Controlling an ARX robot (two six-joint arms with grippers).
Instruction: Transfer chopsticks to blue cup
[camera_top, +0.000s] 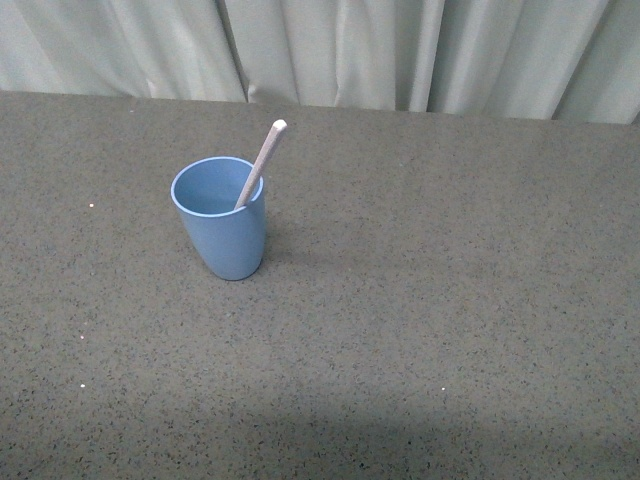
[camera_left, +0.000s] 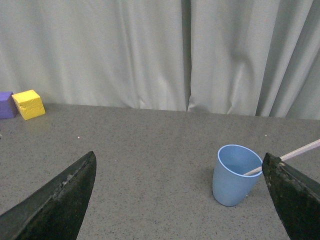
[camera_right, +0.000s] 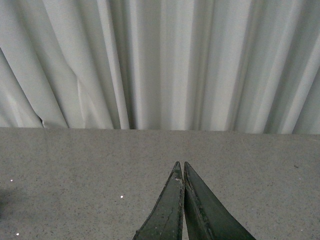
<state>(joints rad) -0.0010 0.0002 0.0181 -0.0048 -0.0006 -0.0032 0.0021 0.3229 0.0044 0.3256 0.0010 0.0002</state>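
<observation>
The blue cup (camera_top: 221, 217) stands upright on the grey table, left of the middle in the front view. The pale chopstick (camera_top: 263, 162) stands inside it, leaning against the rim with its upper end sticking out to the right. Both also show in the left wrist view: the cup (camera_left: 235, 175) and the chopstick (camera_left: 300, 151). My left gripper (camera_left: 179, 165) is open and empty, its dark fingers wide apart, some way back from the cup. My right gripper (camera_right: 181, 166) is shut and empty over bare table. Neither arm shows in the front view.
A yellow block (camera_left: 29, 104) and a purple block (camera_left: 6, 104) sit at the table's far edge by the curtain in the left wrist view. A pale curtain (camera_top: 400, 50) hangs behind the table.
</observation>
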